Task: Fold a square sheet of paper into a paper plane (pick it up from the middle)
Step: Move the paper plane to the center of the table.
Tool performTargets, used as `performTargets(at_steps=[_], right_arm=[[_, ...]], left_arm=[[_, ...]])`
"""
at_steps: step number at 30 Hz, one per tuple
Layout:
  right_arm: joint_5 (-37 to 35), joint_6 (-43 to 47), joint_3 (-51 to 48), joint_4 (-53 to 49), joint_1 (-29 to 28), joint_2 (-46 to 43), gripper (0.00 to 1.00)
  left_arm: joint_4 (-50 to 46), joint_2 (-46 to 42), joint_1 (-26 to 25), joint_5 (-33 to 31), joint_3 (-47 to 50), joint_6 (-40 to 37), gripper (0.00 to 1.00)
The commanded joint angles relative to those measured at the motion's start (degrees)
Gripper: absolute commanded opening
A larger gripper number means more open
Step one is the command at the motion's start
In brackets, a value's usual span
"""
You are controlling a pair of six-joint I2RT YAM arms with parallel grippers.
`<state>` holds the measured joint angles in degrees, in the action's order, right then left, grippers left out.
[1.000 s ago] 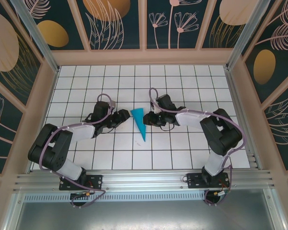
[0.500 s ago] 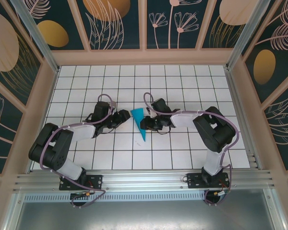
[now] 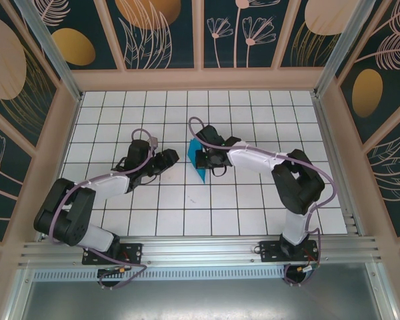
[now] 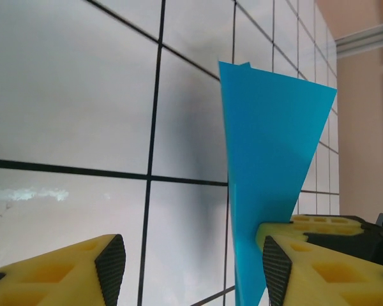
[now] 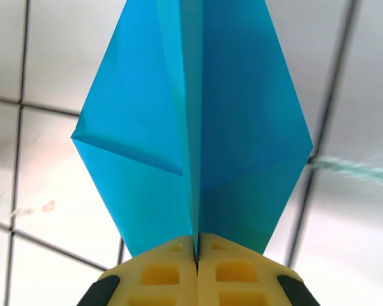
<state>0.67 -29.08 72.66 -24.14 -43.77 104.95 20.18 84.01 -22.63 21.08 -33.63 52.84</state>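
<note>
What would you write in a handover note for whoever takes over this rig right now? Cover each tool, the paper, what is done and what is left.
Left tool: open, fingers apart, the paper plane close by one finger, not clamped.
Right tool: shut on the plane's centre crease, holding it near the middle of the tiled table.
Done: sheet folded into a pointed dart, flaps spread either side of the crease.
Left: probably the last wing creases, then setting it down; whether folding is finished is unclear.
</note>
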Motion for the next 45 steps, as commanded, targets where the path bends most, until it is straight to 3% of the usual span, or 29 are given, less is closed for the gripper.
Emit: performTargets(at_steps=[1, 20, 32, 35, 38, 45], right_arm=[[-10.25, 1.81, 3.56, -11.79, 0.87, 0.65, 0.02], [-9.38, 1.83, 8.98, -11.17, 1.63, 12.28, 0.24], [-7.95, 0.54, 6.49, -10.91, 0.79, 20.31, 0.24], [-7.89, -0.01, 5.11, -9.69, 1.15, 19.53, 0.22], [-9.03, 0.41, 6.07, -10.02, 1.32, 17.91, 0.12], [-12.13, 1.27, 9.44, -11.70, 2.04, 11.81, 0.14]], left_arm=[[-1.66, -2.15, -0.31, -2.86, 0.35, 0.11, 0.62], [-2.16, -2.95, -0.33, -2.62, 1.37, 0.17, 0.63], [-2.04, -2.62, -0.31, -2.36, 1.63, 0.17, 0.64], [-2.10, -2.61, -0.31, -2.27, 1.66, 0.15, 0.64], [-2.10, -2.57, -0.31, -2.29, 1.48, 0.16, 0.64], [-2.72, -3.47, -0.31, -2.40, 1.06, -0.01, 0.64]])
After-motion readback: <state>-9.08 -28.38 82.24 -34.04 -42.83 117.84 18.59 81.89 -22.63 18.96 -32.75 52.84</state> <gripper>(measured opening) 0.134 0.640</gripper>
